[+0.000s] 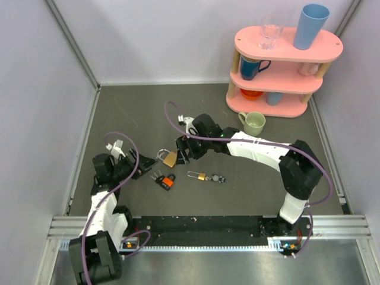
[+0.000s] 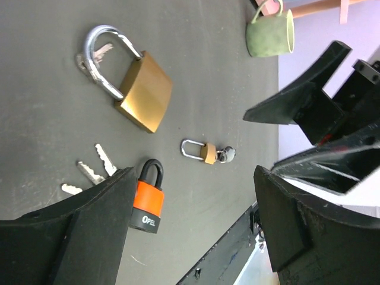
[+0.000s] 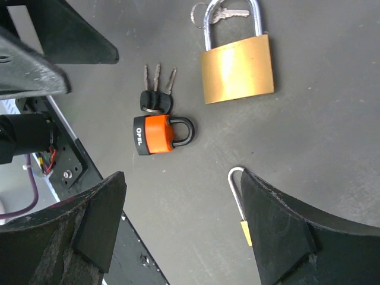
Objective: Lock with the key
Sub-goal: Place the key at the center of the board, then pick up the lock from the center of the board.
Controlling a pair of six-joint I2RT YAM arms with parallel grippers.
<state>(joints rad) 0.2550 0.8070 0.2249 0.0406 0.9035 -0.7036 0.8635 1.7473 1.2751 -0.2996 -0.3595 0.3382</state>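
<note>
The orange-and-black padlock [image 1: 167,181] lies flat on the dark table, its black shackle toward the back; it also shows in the left wrist view [image 2: 147,202] and the right wrist view [image 3: 157,133]. A small bunch of thin silver keys [image 3: 158,78] lies beside its body, apart from the keyhole; it also shows in the top view [image 1: 155,175] and the left wrist view [image 2: 90,170]. My left gripper [image 1: 138,168] is open and empty, just left of the keys [image 2: 193,178]. My right gripper [image 1: 183,153] is open and empty, above the table right of the padlock [image 3: 181,175].
A large brass padlock [image 1: 170,158] with a silver shackle lies beside my right gripper. A tiny brass padlock [image 1: 200,176] on a ring lies to the right. A green mug [image 1: 254,123] and a pink shelf [image 1: 285,65] with cups stand at the back right.
</note>
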